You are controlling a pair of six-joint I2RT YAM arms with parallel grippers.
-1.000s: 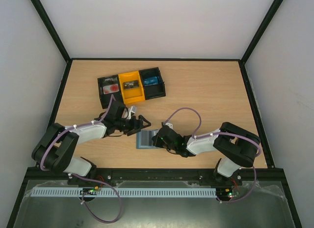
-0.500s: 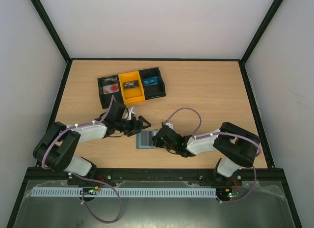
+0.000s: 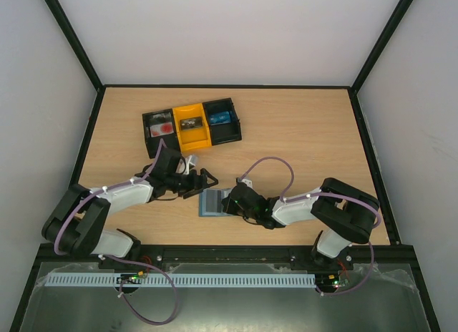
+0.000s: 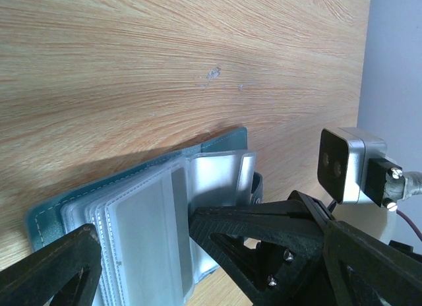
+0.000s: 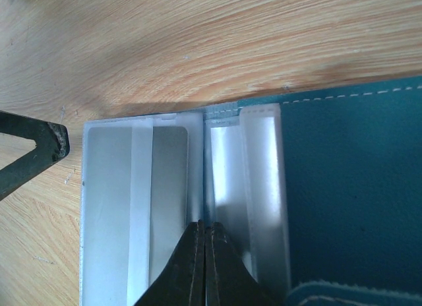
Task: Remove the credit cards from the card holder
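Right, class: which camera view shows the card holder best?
The right wrist view: the card holder fills most of the frame, clear sleeves and stitching sharp. The left wrist view shows it partly behind the left gripper; the top view shows only a small grey-blue patch.

- The card holder (image 5: 349,187) has a teal-blue cover with pale stitching along its edge; its inner sleeves are frosted silver-grey.
- The surface (image 3: 300,132) is light wood with a fine wavy grain.
- The tray (image 3: 195,139) is black at both ends and yellow in the middle.
- The left claw (image 3: 205,183) and the right claw (image 5: 203,228) are black.
- The cable (image 3: 268,160) is lilac.
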